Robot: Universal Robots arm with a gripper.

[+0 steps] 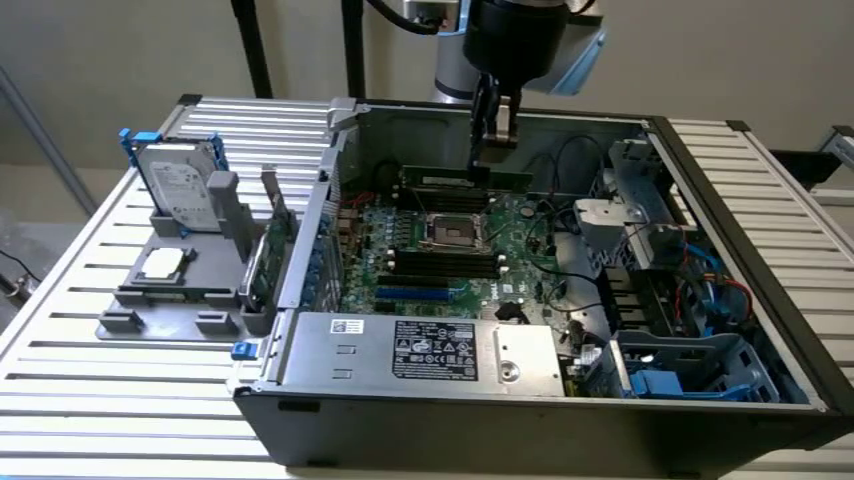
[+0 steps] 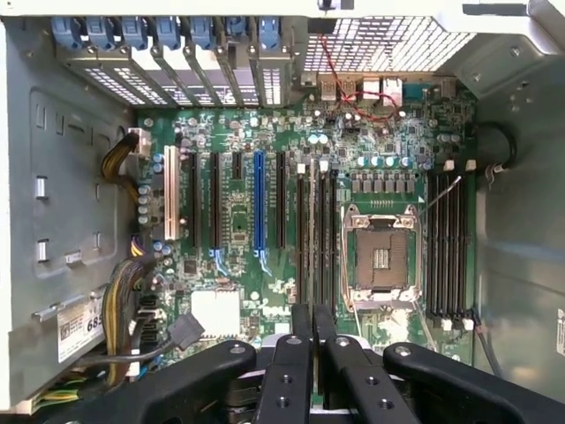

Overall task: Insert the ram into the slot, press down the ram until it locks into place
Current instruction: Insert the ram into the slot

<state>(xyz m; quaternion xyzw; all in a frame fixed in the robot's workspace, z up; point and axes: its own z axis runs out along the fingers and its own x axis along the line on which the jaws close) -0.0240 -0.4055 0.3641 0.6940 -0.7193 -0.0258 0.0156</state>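
My gripper (image 1: 494, 157) holds the ram (image 1: 441, 177) over the slot (image 2: 301, 238).
Its fingers pinch the top edge, right beside the CPU socket (image 2: 381, 256). The ram looks light, stiff and easy to break, so I hold edges only.

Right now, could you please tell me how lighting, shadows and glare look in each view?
Exterior view: soft, even light, no hard glare, the case interior shaded around the ram held by the gripper. Wrist view: the motherboard is brightly lit, the perforated panel glares pale, and the fingers are dark silhouettes.
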